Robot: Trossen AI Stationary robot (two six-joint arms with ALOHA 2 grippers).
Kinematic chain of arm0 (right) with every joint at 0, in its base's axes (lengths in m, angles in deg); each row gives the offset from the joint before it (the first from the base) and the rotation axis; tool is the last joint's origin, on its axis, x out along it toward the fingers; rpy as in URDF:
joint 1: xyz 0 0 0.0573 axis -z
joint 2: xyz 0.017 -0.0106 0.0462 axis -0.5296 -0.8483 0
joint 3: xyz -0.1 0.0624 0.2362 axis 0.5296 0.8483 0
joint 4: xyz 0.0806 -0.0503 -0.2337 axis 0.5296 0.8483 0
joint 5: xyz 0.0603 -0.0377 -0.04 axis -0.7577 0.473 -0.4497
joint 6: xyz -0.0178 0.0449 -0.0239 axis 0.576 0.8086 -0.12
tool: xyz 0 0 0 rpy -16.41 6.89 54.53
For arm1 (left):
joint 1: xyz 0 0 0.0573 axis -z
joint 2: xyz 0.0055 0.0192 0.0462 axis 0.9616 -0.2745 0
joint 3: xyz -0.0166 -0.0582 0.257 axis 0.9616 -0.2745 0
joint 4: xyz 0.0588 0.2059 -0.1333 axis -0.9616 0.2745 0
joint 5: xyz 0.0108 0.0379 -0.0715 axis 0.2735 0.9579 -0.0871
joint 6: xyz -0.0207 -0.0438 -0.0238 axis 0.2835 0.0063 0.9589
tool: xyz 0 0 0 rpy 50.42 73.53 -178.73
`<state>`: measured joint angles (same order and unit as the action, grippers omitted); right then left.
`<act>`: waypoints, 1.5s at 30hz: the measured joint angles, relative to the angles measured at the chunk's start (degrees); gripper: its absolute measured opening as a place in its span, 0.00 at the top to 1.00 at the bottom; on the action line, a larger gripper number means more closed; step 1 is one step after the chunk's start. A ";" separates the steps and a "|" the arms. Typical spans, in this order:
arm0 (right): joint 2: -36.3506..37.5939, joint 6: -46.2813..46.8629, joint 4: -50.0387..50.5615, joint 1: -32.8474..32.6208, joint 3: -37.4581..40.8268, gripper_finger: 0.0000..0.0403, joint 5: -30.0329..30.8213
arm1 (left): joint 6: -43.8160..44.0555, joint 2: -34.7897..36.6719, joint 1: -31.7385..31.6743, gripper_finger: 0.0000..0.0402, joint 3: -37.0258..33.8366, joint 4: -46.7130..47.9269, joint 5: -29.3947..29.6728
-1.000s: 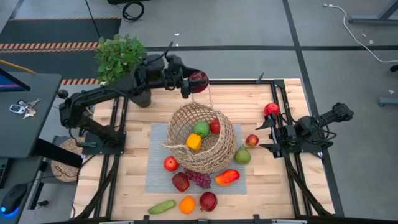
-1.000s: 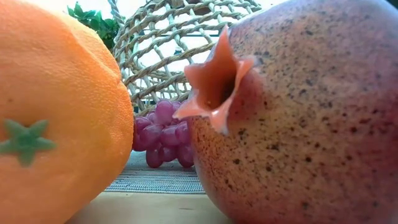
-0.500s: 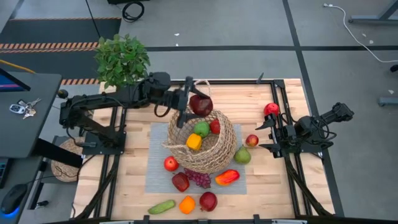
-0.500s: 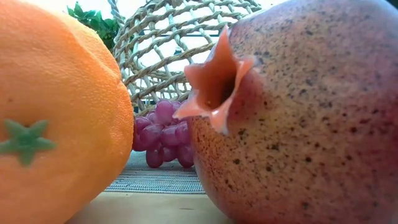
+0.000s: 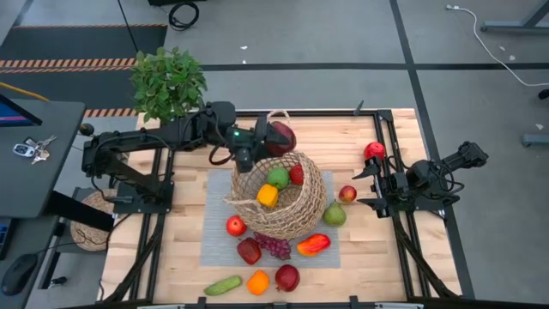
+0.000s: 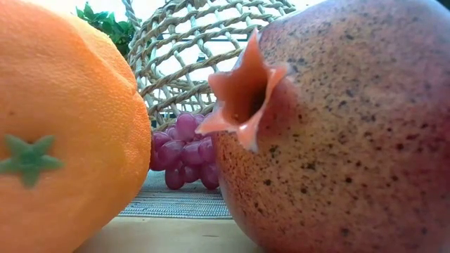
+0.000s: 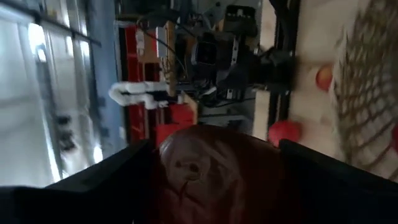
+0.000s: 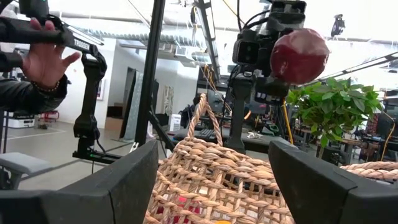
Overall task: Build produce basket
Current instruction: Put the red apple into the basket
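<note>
The left end effector point(image 5: 257, 140) hangs above the far rim of the basket point(image 5: 279, 193), its fingers spread wide around a dark red fruit point(image 5: 280, 137) that fills the gap between them; in the right wrist view the same fruit point(image 8: 300, 55) sits high in the air over the handle. Judging by its look, this piece of produce is a hollow plastic toy: light, rigid and smooth, so it should be gripped across its broadest middle, where round sides will not squirt out, and it will likely roll once let go. Just below the end effector, the basket already holds a green apple point(image 5: 277, 178), a yellow bell pepper and a red piece point(image 5: 297, 175); its open weave seems light and easy to tip. Further out on the bench point(image 5: 360, 257), more produce lies loose around the basket. The right end effector point(image 5: 371, 185) waits well apart, open and empty, near a red apple point(image 5: 347, 194).
</note>
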<state>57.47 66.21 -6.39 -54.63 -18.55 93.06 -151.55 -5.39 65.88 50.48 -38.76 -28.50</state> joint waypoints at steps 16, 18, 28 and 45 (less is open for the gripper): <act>0.01 0.00 0.00 -0.01 0.02 0.23 0.00 | -7.67 0.00 0.00 0.12 0.00 -0.04 -0.10; 0.00 0.00 0.00 -0.01 0.00 0.23 0.00 | -2.24 0.00 0.00 0.12 0.00 0.01 -0.10; 0.00 0.00 0.00 0.00 0.00 0.23 0.01 | 52.66 0.00 0.00 0.12 0.00 0.04 -0.12; 0.00 0.00 0.00 0.00 0.02 0.23 0.00 | 132.45 0.00 0.39 0.12 0.00 0.14 -0.16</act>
<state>57.47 66.21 -6.39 -54.63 -18.53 93.06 -19.10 -5.39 66.27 50.48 -38.62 -28.67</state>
